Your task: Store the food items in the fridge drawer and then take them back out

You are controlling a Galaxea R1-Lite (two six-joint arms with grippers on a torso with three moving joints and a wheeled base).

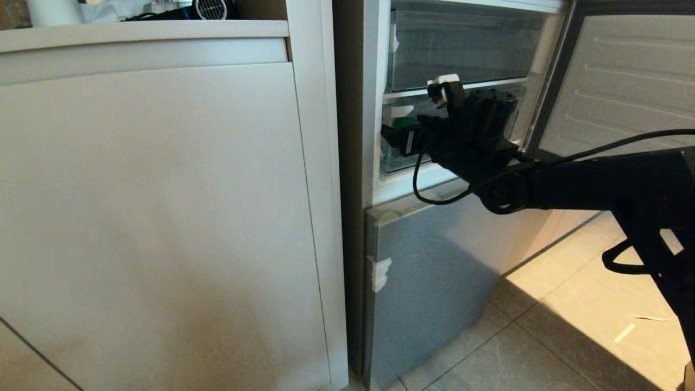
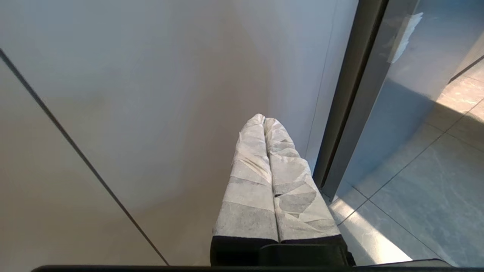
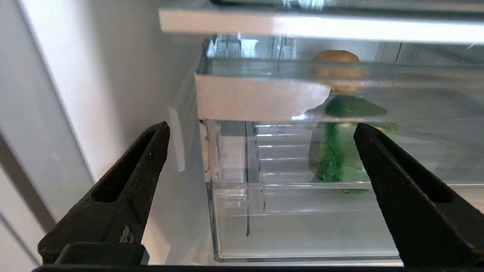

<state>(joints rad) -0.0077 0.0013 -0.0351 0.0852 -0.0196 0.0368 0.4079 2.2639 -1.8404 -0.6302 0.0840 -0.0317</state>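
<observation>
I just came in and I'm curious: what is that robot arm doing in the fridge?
The right gripper is reaching into the open fridge with its jaws wide apart and empty, right in front of the clear fridge drawer. A green bell pepper and a potato sit inside the drawer. The left gripper waits shut down by the beige cabinet.

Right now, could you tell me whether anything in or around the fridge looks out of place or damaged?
Nothing looks spilled or broken. The clear fridge drawer sits level, with the green bell pepper and potato inside. One oddity: a white strip, seemingly tape, on the drawer's upper edge has a ragged, torn end. The open right gripper faces the drawer.
</observation>
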